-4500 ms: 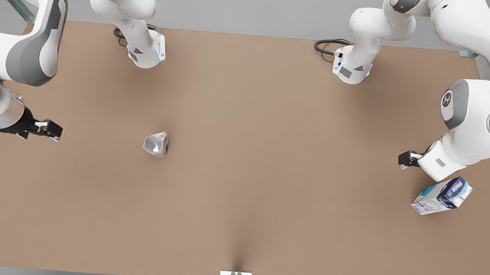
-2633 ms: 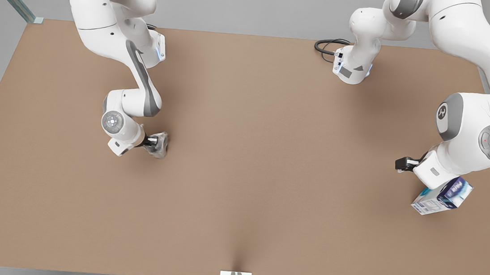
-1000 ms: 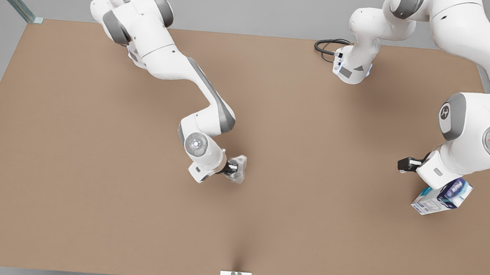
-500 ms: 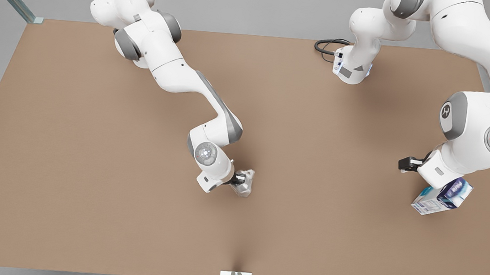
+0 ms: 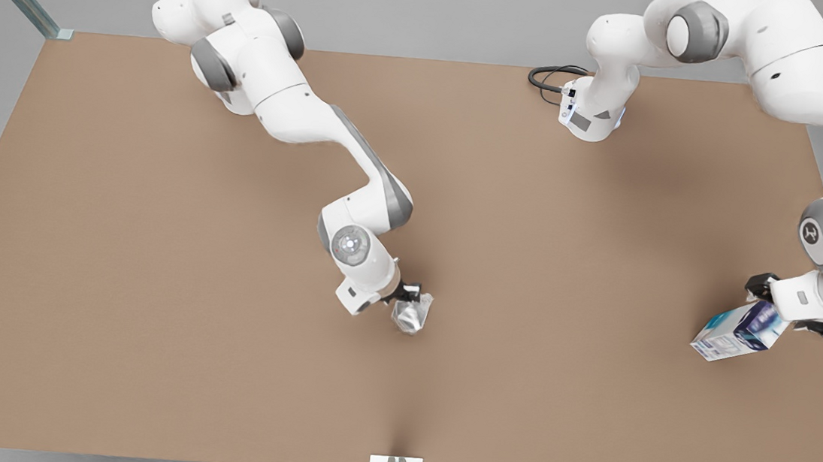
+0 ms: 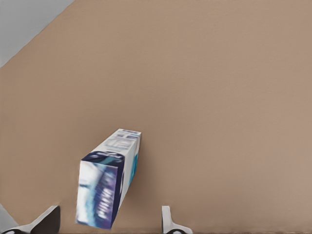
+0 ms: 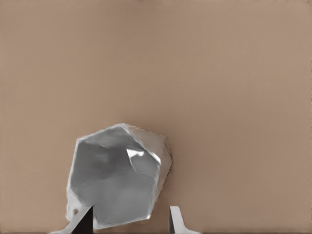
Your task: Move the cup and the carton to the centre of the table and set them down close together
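Left claw (image 5: 789,311) has swung over the carton (image 5: 740,332), fingers straddling it.

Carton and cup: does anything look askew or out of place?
Nothing is spilled or damaged. The carton lies skewed to the table edges near the front view's right edge, far from the cup at the centre. The left claw straddles the carton, open; the right claw is open at the cup.
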Available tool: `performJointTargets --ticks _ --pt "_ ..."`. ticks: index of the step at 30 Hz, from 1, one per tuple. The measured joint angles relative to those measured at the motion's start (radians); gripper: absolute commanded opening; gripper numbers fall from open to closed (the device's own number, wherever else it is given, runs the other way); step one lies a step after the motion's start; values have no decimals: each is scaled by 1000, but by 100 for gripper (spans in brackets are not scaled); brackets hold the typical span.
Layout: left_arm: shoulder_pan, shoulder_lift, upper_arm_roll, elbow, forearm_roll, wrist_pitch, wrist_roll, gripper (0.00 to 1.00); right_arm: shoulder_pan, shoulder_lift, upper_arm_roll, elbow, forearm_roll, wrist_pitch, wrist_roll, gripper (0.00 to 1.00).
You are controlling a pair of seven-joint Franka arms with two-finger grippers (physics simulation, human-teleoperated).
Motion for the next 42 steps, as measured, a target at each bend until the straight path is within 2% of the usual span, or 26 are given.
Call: performJointTargets --ticks 1,3,5,7,9,10,12,13,14,18,26,27,29,30,35,42 --pt "40 31 1 0 -17 25 58 100 -8 -43 0 -21 -4 0 -5 100" --pt "65 59 0 0 -50 29 77 100 -25 -152 -6 -140 -12 -1 -22 100" --pt "66 75 0 0 -70 31 77 100 -48 -291 -83 -217 -23 -122 -45 100" --pt "72 84 0 -2 -82 30 78 100 -226 -423 -97 -259 -24 -295 -259 100" --pt "78 100 -1 -2 -88 33 117 100 -420 -598 -95 -420 -25 -368 -503 100" --pt "87 106 0 -2 -90 48 139 100 -490 -629 -95 -420 -25 -402 -514 100" --pt "89 114 1 -2 -93 67 154 100 -604 -702 -93 -407 -189 -538 -543 100" --pt "89 119 1 -2 -93 71 156 100 -660 -702 -96 -373 -200 -584 -583 100" --pt "88 127 1 -1 -94 72 156 100 -630 -681 -94 -319 -211 -611 -584 100" --pt "96 164 1 0 -96 113 156 100 -625 -692 -61 -307 -212 -631 -614 100" --pt "96 208 1 -3 -101 111 152 100 -605 -663 -67 -217 -261 -660 -551 100" --pt "96 208 1 -3 -101 107 152 87 -618 -665 -68 -204 -263 -662 -551 100" --pt "96 208 1 -3 -101 105 153 74 -622 -664 -70 -203 -264 -664 -551 100" --pt "96 208 1 -3 -101 105 153 71 -622 -659 -70 -203 -263 -660 -549 100" --pt "96 208 1 -3 -101 105 153 64 -622 -660 -71 -204 -263 -564 -548 100" --pt "86 185 -5 5 -97 95 127 64 -634 -654 -74 -197 -260 -557 -546 100"
